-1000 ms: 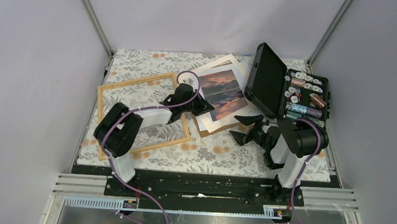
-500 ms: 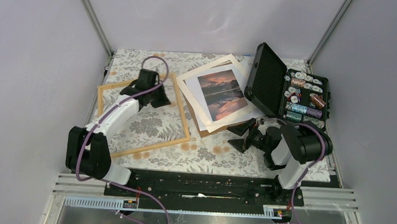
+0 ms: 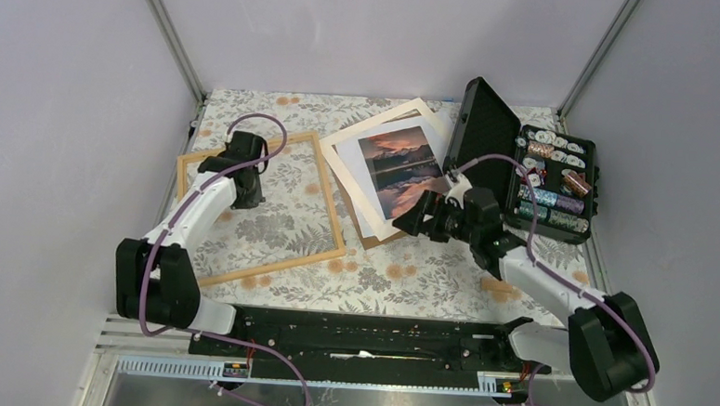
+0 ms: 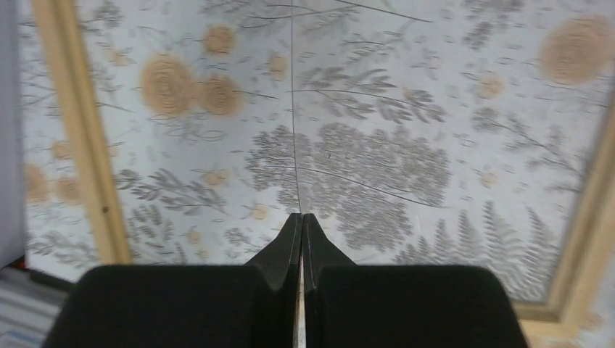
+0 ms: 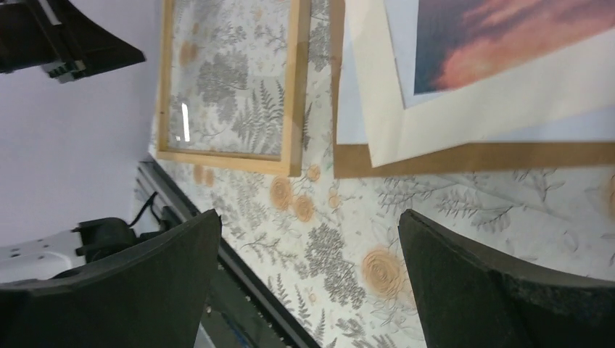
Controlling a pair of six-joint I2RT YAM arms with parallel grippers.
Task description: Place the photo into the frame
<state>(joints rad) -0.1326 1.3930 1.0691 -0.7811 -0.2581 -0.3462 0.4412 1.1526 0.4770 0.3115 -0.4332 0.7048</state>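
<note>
The photo (image 3: pixel 400 171), a sunset print, lies face up under a cream mat (image 3: pixel 357 180) on a brown backing board (image 3: pixel 370 238), right of centre. The light-wood frame (image 3: pixel 332 198) lies flat on the left with only the floral cloth showing through it. My left gripper (image 3: pixel 251 199) hangs shut and empty over the frame's upper-left inside; the left wrist view shows its tips (image 4: pixel 301 219) pressed together between the frame's rails (image 4: pixel 81 145). My right gripper (image 3: pixel 423 216) stands wide open just off the stack's near corner, holding nothing. The right wrist view shows the photo (image 5: pixel 508 36), mat (image 5: pixel 450 123) and frame (image 5: pixel 294 94).
An open black hard case (image 3: pixel 489 154) stands at the back right, its lid upright beside the photo stack and its tray full of several small rolls (image 3: pixel 553 181). Floral cloth (image 3: pixel 399 279) covers the table. A metal rail (image 3: pixel 377 339) runs along the near edge.
My left arm swung left from the photo's edge to over the frame, staying shut. My right arm rose a little by the stack's near corner and its jaws opened wider.
</note>
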